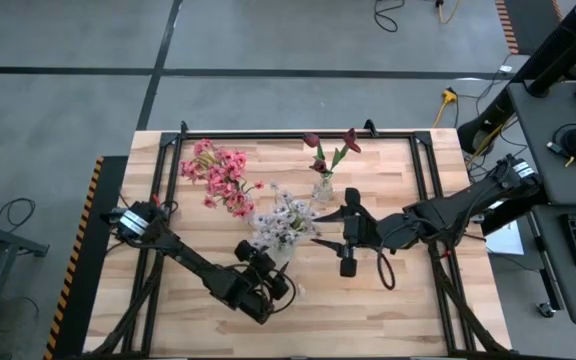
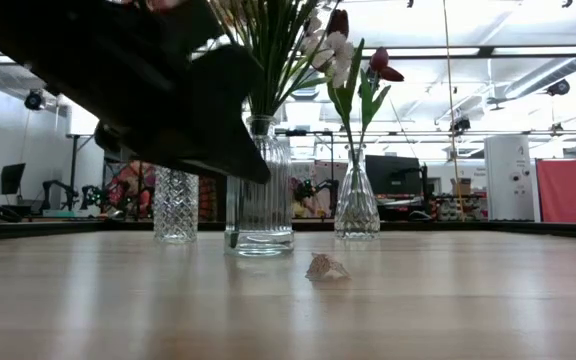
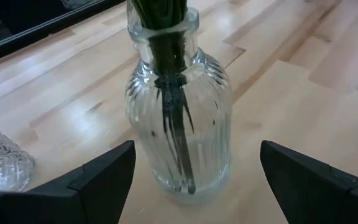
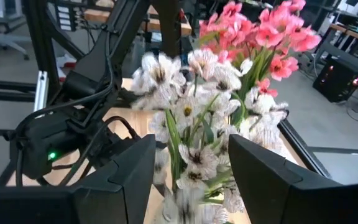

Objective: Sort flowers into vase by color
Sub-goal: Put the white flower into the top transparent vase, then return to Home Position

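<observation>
Three glass vases stand on the wooden table. A ribbed vase (image 3: 179, 112) holds the white-lilac blossoms (image 1: 283, 218), a cut-glass vase (image 2: 176, 205) holds the pink blossoms (image 1: 218, 175), and a narrow vase (image 2: 356, 205) holds the dark red tulips (image 1: 330, 150). My left gripper (image 3: 196, 152) is open on the near side of the ribbed vase, one finger on either side of its body, apart from the glass. My right gripper (image 4: 191, 146) is open to the right of the white blossoms (image 4: 194, 118), at their height, facing them.
A small fallen blossom (image 2: 326, 267) lies on the table in front of the ribbed and narrow vases. A black frame (image 1: 268, 135) runs along the table's far edge and sides. Bare wood (image 1: 408, 300) lies toward the near right corner. A dark arm (image 2: 148, 80) fills the low view's upper left.
</observation>
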